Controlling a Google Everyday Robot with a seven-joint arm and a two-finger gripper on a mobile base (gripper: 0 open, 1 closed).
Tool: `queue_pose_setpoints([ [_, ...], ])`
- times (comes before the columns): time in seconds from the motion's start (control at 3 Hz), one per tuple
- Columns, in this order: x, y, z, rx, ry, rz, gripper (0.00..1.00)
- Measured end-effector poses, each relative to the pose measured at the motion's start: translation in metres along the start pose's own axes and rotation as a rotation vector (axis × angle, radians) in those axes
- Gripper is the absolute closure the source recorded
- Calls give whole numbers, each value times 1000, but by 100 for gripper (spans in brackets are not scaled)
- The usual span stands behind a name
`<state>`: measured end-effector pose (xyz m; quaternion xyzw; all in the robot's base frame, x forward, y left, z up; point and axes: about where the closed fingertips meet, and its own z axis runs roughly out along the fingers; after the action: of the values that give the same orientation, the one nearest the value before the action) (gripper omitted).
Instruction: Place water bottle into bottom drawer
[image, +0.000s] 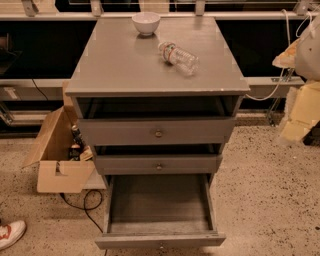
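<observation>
The water bottle (178, 57) lies on its side on the grey cabinet top (125, 70), right of centre, with its white cap pointing back-left. The bottom drawer (159, 235) is pulled out wide towards me, and its flat grey floor is bare. The two drawers above it are only slightly out. My gripper (296, 122) is a blurred white and yellowish shape at the right edge of the view. It hangs beside the cabinet well above the height of its top, well apart from the bottle and holding nothing that I can see.
A white bowl (146, 22) stands at the back of the cabinet top. An open cardboard box (57, 160) with small items sits on the floor to the left, with a black cable (87, 202) beside it. A shoe (10, 234) is at the lower left. A railing and a dark window run behind.
</observation>
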<state>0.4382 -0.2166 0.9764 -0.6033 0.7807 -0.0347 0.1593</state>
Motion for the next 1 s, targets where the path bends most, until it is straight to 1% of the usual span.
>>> queue_pose_setpoints([
  [0.33,0,0,0,0,-1,0,0],
  [0.67,-15,-32,15,21,-90,55,0],
  [1.0,-33,-78,36,38,-197,117,0],
])
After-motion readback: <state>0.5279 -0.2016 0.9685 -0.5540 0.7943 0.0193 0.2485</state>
